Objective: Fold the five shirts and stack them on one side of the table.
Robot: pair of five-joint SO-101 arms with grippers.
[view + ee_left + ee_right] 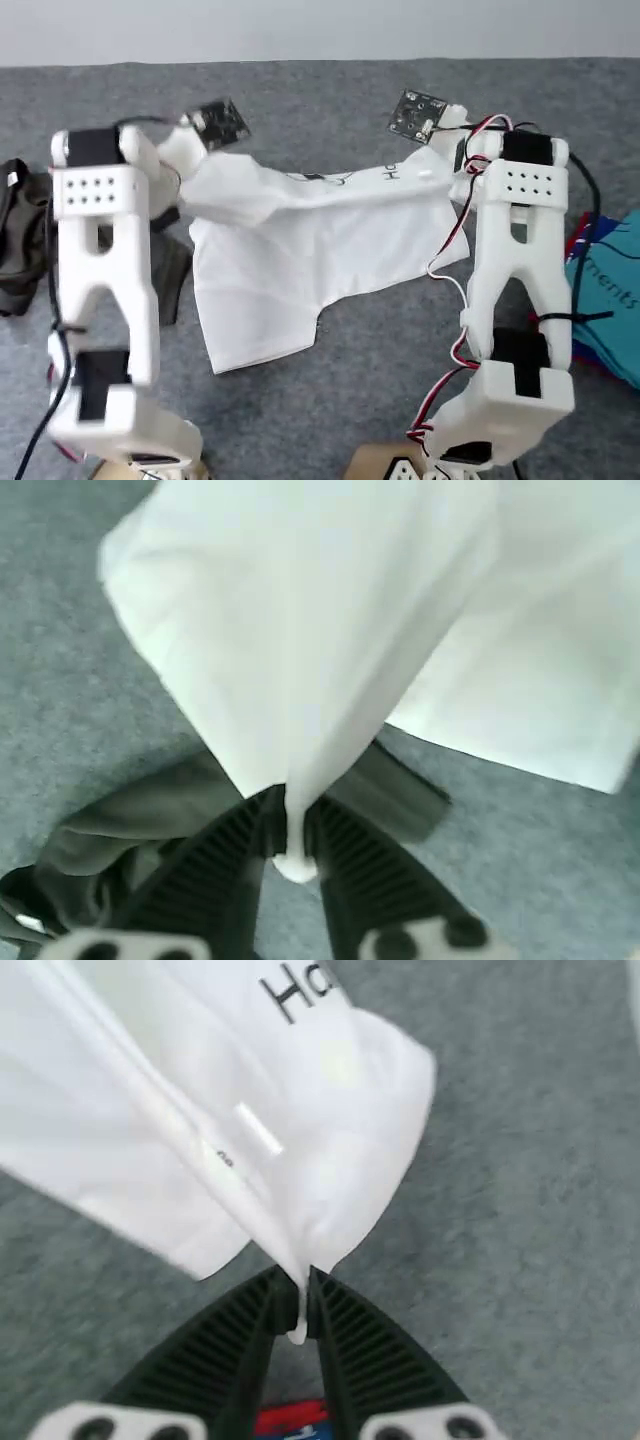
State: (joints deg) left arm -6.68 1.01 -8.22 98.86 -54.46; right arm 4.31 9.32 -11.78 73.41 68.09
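A white shirt [300, 250] hangs stretched between both arms above the grey table, its lower part draped on the cloth surface. My left gripper [290, 830] is shut on one pinched corner of the white shirt [330, 630], at the left of the high view [190, 165]. My right gripper [297, 1305] is shut on the opposite edge of the white shirt [200, 1110], near the printed letters, at the right of the high view [450, 165]. A dark grey shirt [120, 825] lies crumpled under the left arm.
A dark garment [20, 240] lies at the table's left edge. A teal shirt [615, 300] with a red item [580, 240] beside it sits at the right edge. Grey table surface [370, 360] stretches in front between the arm bases.
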